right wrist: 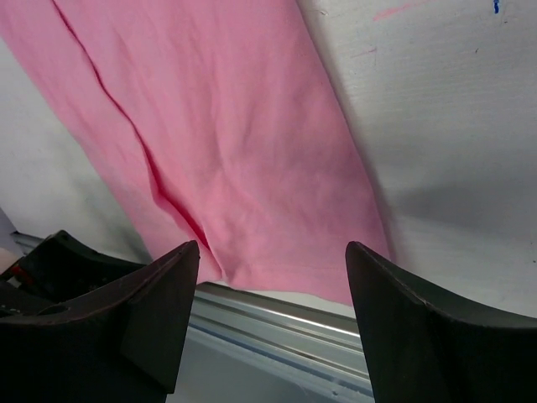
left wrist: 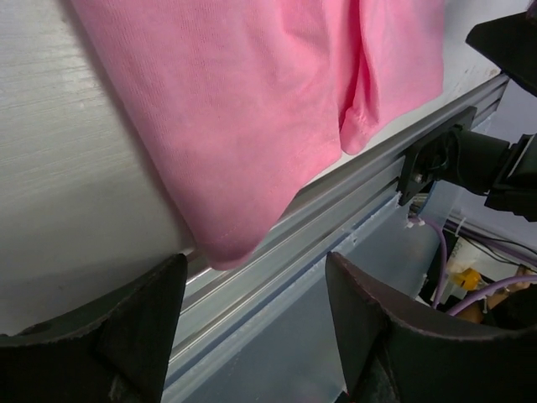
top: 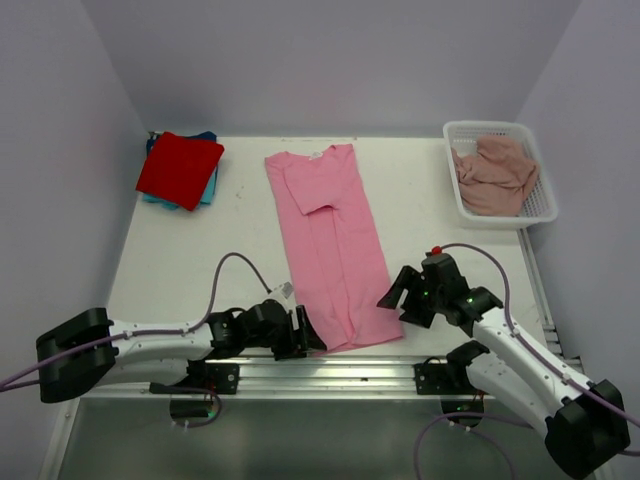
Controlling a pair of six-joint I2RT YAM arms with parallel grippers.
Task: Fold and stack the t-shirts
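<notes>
A pink t-shirt (top: 330, 240) lies folded lengthwise into a long strip down the middle of the table, collar at the far end, hem at the near edge. My left gripper (top: 303, 333) is open just left of the hem's near left corner, which shows in the left wrist view (left wrist: 252, 126). My right gripper (top: 398, 294) is open just right of the hem's right corner; the hem shows in the right wrist view (right wrist: 252, 168). Neither holds cloth. A folded red shirt (top: 180, 168) lies on a blue one (top: 208, 190) at the far left.
A white basket (top: 548, 205) at the far right holds crumpled dusty-pink shirts (top: 495, 175). An aluminium rail (top: 330, 372) runs along the table's near edge, under the shirt's hem. Walls close in the table on the left, back and right.
</notes>
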